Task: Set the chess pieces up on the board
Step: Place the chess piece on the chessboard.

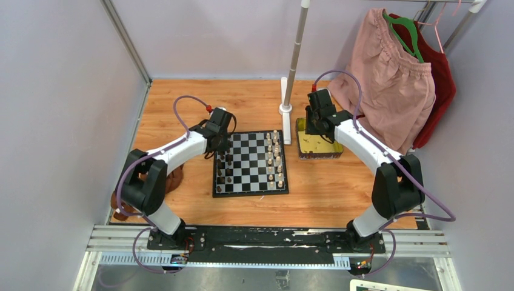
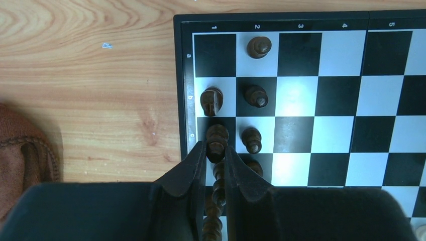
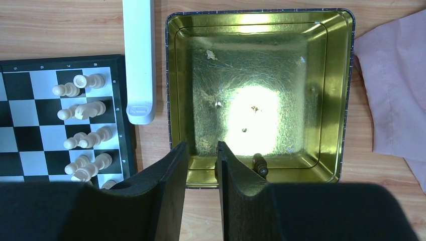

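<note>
1. My left gripper (image 1: 219,142) hangs over the left edge of the board (image 1: 250,170). Its jaws are drawn almost together on a dark piece (image 2: 217,143), whose rounded head shows just past my fingertips (image 2: 200,163).
2. That piece stands over the outermost file on the board's left edge. Other dark pieces (image 2: 256,95) stand upright just beside it in the next file, close enough to knock.
3. My right gripper (image 3: 201,148) hovers at the near wall of the gold tray (image 3: 173,100). Its jaws are partly apart and hold nothing.
4. A dark piece (image 3: 259,164) lies on its side in the tray, against the near wall, just right of my right fingers. I see part of another piece in there, behind my right finger.
5. The cream pieces (image 3: 83,125) stand in two files along the board's right edge, near the foot of a white post (image 3: 139,60).
6. Handling, as I judge it: these figures look light, rigid and smoothly turned, so they could slip or spin in the pads. Narrow bases mean a nudge would topple them.
7. The best hold is across the slim waist below the head, squeezed gently and kept upright.
8. The fallen piece would likely roll. I would pinch across its stem, away from the tray wall, then stand it up on its square.
</note>
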### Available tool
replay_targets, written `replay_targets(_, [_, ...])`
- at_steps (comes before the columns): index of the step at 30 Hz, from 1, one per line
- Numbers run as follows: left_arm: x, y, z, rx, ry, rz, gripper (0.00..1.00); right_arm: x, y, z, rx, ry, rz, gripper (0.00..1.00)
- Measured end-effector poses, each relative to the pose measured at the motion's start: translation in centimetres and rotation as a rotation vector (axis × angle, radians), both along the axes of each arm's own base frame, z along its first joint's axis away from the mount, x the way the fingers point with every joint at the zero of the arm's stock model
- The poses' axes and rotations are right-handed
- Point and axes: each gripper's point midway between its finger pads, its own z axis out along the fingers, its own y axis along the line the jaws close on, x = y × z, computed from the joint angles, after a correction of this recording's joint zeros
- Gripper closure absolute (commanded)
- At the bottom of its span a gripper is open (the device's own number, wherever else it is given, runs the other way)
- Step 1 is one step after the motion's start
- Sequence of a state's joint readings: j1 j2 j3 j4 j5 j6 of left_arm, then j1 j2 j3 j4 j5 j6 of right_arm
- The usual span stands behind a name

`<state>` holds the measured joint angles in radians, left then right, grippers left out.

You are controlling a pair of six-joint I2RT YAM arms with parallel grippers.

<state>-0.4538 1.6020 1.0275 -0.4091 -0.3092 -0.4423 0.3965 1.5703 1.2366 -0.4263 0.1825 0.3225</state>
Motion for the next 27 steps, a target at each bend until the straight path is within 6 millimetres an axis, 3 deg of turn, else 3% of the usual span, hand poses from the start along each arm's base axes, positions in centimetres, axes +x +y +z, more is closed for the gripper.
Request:
replay_targets(7, [-0.10,0.26,-0.74,0.014,0.009,0.006,0.86,0.08,0.02,0.06,0.000,-0.001,0.000,0.68])
replay_targets(14, [0.05,0.31,-0.90,0.019,0.007,0.007,0.64,0.53,0.21,0.42,0.004,-0.010,0.000,0.68])
replay_targets(18, [0.07,0.36,-0.89,0.021,0.006,0.008,0.57,0.66,0.27,0.42,0.004,-0.010,0.000,0.68])
replay_targets(27, [0.01,0.41,-0.72,0.020,0.004,0.010,0.55,0.62,0.14,0.19,-0.004,-0.003,-0.003,0.67])
